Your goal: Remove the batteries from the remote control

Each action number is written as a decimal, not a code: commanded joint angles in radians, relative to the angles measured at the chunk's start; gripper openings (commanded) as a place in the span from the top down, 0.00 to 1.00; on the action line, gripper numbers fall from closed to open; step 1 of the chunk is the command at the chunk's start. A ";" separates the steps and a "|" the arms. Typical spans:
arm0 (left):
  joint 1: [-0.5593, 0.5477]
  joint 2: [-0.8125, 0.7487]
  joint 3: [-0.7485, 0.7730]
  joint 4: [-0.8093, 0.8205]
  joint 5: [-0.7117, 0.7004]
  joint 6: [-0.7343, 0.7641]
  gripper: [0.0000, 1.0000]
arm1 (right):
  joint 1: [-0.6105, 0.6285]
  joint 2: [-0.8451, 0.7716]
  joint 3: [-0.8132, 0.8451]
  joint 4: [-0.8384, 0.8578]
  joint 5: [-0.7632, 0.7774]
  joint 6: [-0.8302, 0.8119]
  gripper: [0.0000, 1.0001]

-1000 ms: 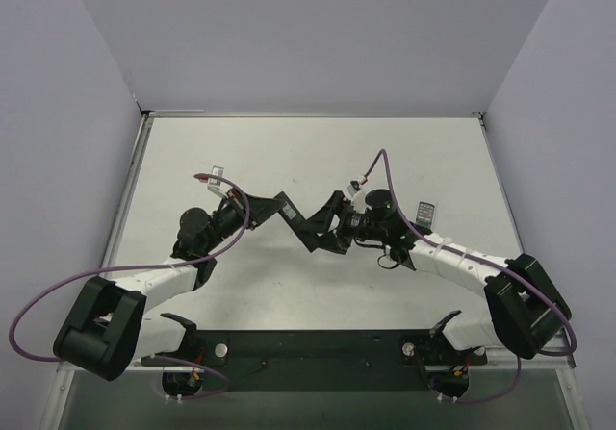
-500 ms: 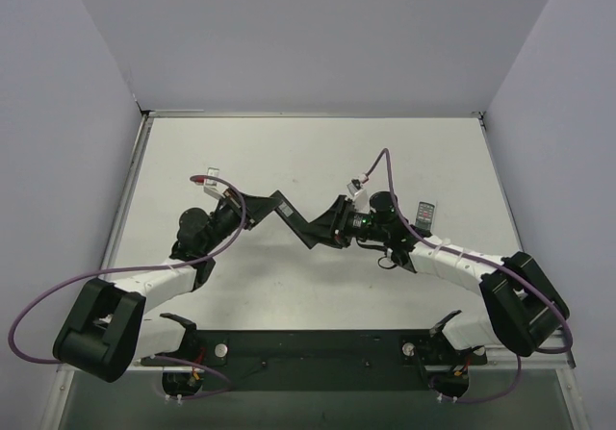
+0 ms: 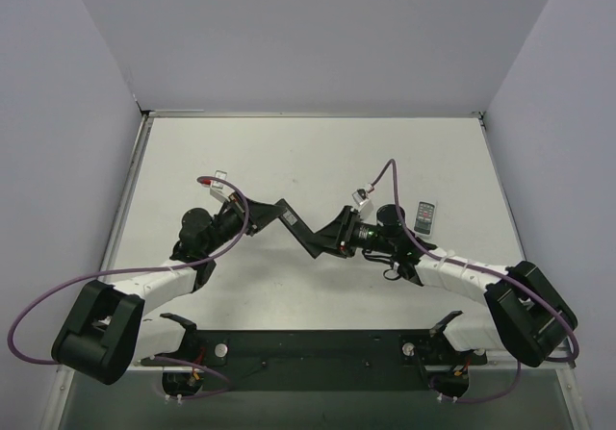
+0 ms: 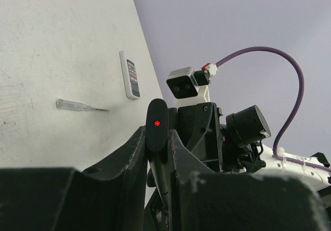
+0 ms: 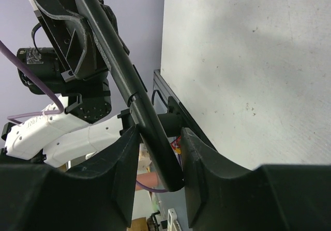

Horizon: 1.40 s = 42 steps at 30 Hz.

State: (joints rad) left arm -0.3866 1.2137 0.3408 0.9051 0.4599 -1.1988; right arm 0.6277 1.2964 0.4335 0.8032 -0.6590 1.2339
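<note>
Left gripper point(image 4: 156, 138) n right gripper point(image 5: 159, 135) both clamp the remote point(image 5: 111, 45); pair drifted slightly nearer, no batteries out yet afaict.

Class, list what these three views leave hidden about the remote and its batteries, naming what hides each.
Batteries: seen in no view; perhaps inside the remote control.
Its buttons: top external, on the underside, facing away.
Its lower end: left wrist, hidden inside the left gripper.
Its far end: right wrist, cut off by the top edge.
</note>
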 commanded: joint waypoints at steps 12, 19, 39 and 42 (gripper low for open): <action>0.026 -0.051 0.050 0.049 -0.081 0.039 1.00 | -0.029 -0.029 -0.059 -0.050 -0.045 -0.028 0.67; 0.026 -0.043 0.050 0.072 -0.078 0.025 1.00 | -0.046 -0.037 -0.059 -0.045 -0.054 -0.034 0.73; 0.129 0.004 0.346 -0.714 0.078 0.376 1.00 | -0.066 -0.079 0.276 -0.908 0.484 -0.326 0.52; 0.129 0.081 0.395 -0.807 0.184 0.425 1.00 | -0.082 0.041 0.414 -1.094 0.598 -0.182 0.57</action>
State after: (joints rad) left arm -0.2607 1.2270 0.6426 0.2928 0.4656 -0.9024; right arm 0.5697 1.2343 0.6991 0.0067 -0.2813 0.9344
